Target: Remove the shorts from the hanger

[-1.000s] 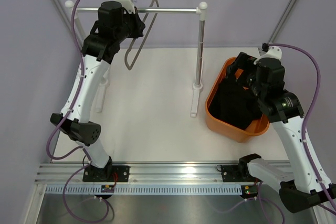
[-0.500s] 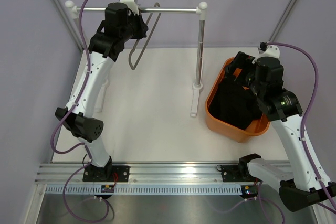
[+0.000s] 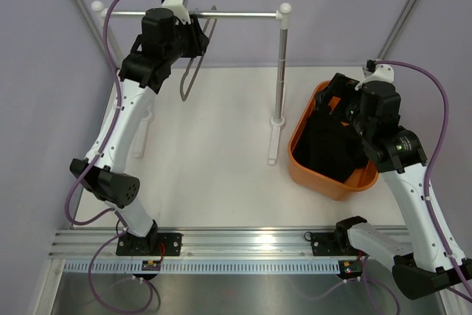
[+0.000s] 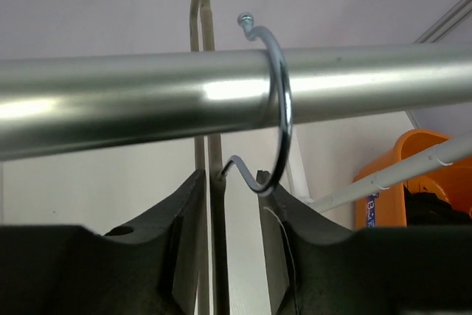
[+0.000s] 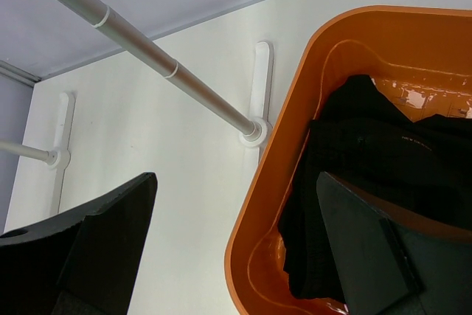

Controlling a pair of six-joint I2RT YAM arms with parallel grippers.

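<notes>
The grey hanger (image 3: 186, 82) is bare and hangs slanted from the silver rail (image 3: 243, 14). In the left wrist view its metal hook (image 4: 284, 108) loops over the rail (image 4: 147, 101). My left gripper (image 3: 193, 38) is at the hanger's neck (image 4: 210, 153). The rod lies against the left finger and the hook's bend touches the right fingertip (image 4: 264, 189). The black shorts (image 3: 328, 145) lie crumpled in the orange bin (image 3: 302, 164) and also show in the right wrist view (image 5: 383, 160). My right gripper (image 3: 337, 99) hovers open and empty over the bin's left rim (image 5: 273, 182).
The rail's upright post (image 3: 281, 64) stands on a white foot (image 3: 274, 138) just left of the bin; it also shows in the right wrist view (image 5: 147, 53). A second white foot (image 3: 144, 134) lies at the left. Grey walls close the back and sides.
My left gripper swung right and then back left along the rail with the hanger. The hook now sits over the rail. The right arm has hardly moved.
</notes>
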